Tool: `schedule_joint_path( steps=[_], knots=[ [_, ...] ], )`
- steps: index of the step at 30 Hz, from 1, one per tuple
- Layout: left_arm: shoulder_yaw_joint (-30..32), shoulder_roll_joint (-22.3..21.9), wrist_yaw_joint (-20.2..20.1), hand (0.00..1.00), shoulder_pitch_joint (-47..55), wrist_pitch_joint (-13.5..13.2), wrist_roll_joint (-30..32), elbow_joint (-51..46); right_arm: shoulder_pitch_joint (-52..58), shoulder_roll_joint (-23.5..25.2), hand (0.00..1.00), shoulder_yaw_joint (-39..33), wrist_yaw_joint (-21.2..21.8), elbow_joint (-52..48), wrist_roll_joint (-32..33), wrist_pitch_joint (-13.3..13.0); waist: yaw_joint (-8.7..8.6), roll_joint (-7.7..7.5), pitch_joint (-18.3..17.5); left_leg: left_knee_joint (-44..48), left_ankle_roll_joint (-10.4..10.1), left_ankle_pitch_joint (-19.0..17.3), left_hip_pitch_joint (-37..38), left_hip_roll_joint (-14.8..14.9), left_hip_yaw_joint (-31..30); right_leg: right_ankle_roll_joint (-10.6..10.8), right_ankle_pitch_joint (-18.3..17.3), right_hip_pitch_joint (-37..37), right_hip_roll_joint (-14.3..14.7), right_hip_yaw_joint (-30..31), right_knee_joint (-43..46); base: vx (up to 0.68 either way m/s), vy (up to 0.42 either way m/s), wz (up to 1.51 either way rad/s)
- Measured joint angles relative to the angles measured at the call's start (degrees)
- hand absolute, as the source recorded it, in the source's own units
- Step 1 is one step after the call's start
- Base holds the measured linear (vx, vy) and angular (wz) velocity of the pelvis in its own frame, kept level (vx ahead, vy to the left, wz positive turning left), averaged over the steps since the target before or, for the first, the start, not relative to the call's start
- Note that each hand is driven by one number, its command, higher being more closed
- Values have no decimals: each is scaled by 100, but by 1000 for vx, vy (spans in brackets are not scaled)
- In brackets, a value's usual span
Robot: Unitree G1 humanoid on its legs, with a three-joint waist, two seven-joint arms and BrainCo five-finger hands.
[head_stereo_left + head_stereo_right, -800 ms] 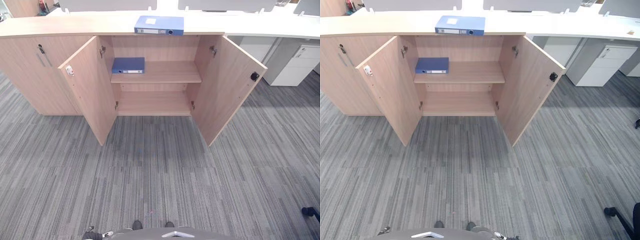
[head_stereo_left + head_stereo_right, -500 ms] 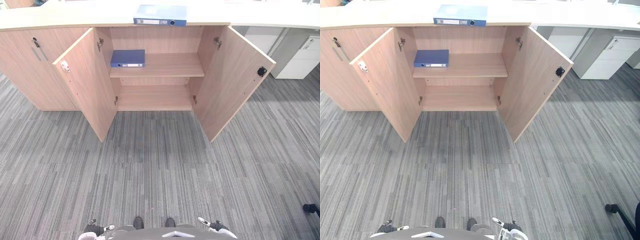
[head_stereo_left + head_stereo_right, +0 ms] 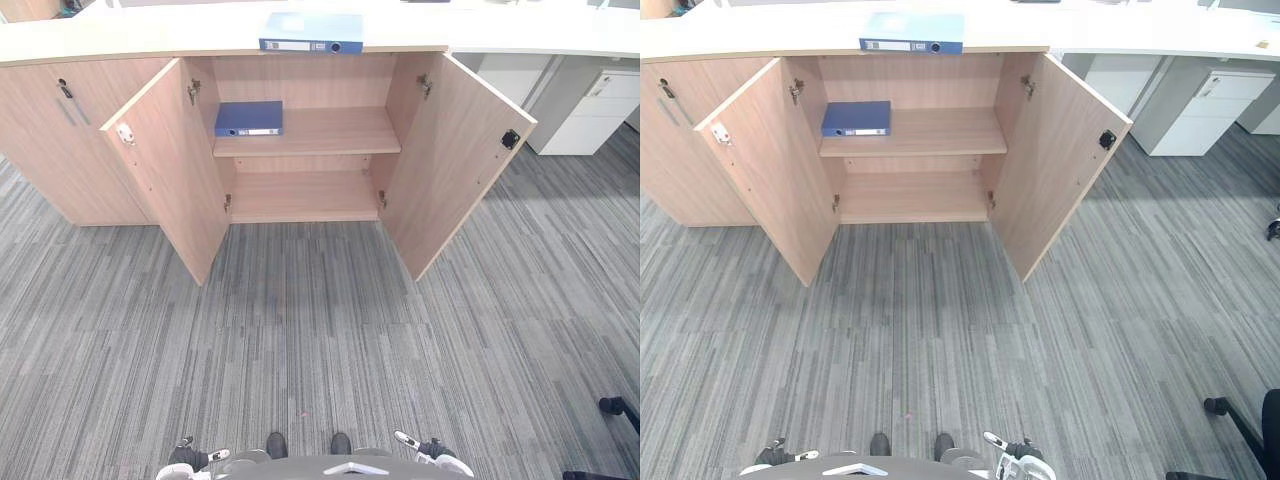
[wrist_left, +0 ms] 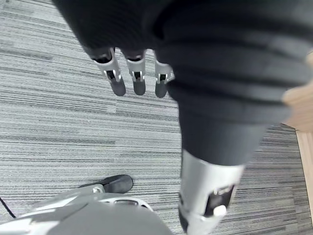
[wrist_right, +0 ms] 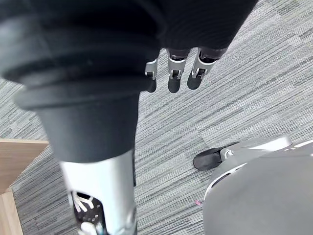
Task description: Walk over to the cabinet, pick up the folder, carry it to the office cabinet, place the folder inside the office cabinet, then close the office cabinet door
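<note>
I stand well back from the cabinet (image 3: 305, 80), both its doors (image 3: 170, 170) swung wide so the inside lies ready. The blue folder (image 3: 311, 32) I judge to be mine lies flat on the tabletop (image 3: 150, 40) above the opening, and a second folder (image 3: 250, 118) on the upper shelf (image 3: 330, 130). My left hand (image 4: 138, 81) and right hand (image 5: 175, 78) hang empty, fingers loose and straight, since nothing is within reach.

Bright, even light falls from above. The cabinet top (image 3: 150, 40) is washed pale, close to glare along its far edge. Under the shelf (image 3: 330, 130) the inside of the cabinet is dimmer. The open right door (image 3: 455, 150) lays a soft shadow on the carpet (image 3: 300, 330) at its right side. In both wrist views the carpet is darker near the cabinet.
</note>
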Motion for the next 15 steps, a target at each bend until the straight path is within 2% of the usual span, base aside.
schedule_joint_path(
  steps=[6, 11, 13, 15],
  knots=[
    [2, 11, -9, 0, -20, -4, 8, -2, -20, 1, 0, -4, 2, -9, -55, 3, 40, -7, 21, 3, 5, -150, -57, 0, 231, 13, 10, -114, 7, 232, -28, 59, 5, -24],
    [5, 68, -10, 0, -92, -5, 5, -8, -84, 37, 0, -5, 2, -22, -153, 25, 83, -89, 84, 42, 57, -277, -165, -18, 362, 49, -8, -285, -6, 361, -12, 89, 4, -15],
    [5, 64, -10, 0, -126, -5, 4, -19, -142, 43, 0, -10, 3, -29, -170, 27, 84, -83, 90, 44, 69, -339, -206, -31, 387, 108, -113, -403, -25, 367, 138, 88, 12, -9],
    [4, 77, -13, 0, -170, -5, -2, -55, -246, 107, 0, -43, 3, -74, -167, 21, 73, -91, 209, 272, 88, -563, -198, -40, 408, 156, -657, -764, -103, 363, 1119, 123, 42, -3]
  ],
)
